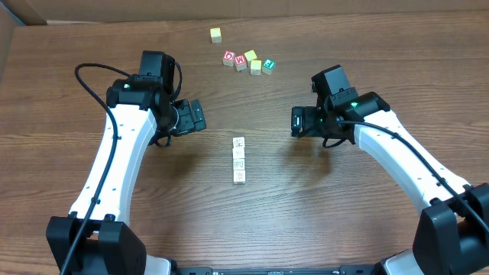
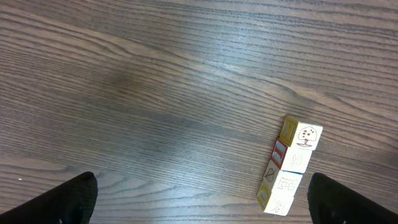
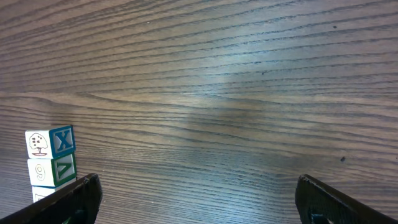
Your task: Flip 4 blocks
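Four pale cream blocks [image 1: 239, 160] lie in a straight touching row at the table's middle, faint marks on their top faces. My left gripper [image 1: 197, 116] hovers up and to the left of the row, open and empty. My right gripper [image 1: 296, 121] hovers up and to the right, also open and empty. In the left wrist view the blocks [image 2: 289, 165] sit just inside the right fingertip, with yellow and red side faces showing; the left gripper [image 2: 202, 199] has only bare table between its jaws. The right wrist view shows the blocks [image 3: 51, 155] at lower left by the left finger of the right gripper [image 3: 198, 196].
A cluster of other cubes lies at the back: a red "O" cube [image 1: 229, 57], a red "W" cube [image 1: 241, 61], yellow cubes [image 1: 252, 59] and a teal-marked cube [image 1: 268, 65]. A lone yellow cube [image 1: 216, 34] lies farther back.
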### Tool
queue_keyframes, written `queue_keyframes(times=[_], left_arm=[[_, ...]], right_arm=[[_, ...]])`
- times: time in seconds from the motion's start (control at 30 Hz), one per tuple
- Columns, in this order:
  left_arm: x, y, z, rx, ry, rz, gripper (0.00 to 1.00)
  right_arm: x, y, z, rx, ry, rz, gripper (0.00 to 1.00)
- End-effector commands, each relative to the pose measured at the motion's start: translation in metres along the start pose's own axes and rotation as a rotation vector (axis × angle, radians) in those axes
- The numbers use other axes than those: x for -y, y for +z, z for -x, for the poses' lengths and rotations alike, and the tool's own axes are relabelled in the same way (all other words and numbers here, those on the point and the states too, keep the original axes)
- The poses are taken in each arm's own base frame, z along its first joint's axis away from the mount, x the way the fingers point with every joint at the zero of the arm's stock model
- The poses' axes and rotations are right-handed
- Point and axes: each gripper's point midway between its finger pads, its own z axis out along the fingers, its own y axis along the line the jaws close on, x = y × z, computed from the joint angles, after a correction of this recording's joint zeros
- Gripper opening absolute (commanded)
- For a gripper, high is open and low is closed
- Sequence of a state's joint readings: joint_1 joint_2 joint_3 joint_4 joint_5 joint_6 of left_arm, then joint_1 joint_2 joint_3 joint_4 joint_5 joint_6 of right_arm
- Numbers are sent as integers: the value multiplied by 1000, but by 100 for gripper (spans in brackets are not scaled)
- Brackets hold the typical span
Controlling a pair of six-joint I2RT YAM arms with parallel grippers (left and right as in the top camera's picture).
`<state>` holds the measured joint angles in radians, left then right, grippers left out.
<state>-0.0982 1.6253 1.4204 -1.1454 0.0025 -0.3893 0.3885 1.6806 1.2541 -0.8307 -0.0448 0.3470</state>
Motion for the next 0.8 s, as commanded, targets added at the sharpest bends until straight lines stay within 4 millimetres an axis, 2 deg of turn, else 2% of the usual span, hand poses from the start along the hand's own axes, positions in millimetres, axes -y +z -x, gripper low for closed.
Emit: queue_keyframes(times=[0.0, 0.23, 0.37, 0.5, 0.77], left_arm=[[-1, 1, 2, 2, 1, 13, 100], [-2, 1, 2, 1, 1, 14, 100], [-1, 1, 2, 1, 1, 13, 100], [-2, 1, 2, 1, 1, 14, 100], [-1, 1, 2, 1, 1, 13, 100]], right_arm=[[-2, -4, 4, 18, -13, 5, 100], [-3, -6, 5, 23, -14, 9, 100], [-8, -26, 10, 73, -20, 31, 100], [-14, -59, 18, 160, -26, 69, 100], [-22, -143, 25, 371, -39, 161, 100]])
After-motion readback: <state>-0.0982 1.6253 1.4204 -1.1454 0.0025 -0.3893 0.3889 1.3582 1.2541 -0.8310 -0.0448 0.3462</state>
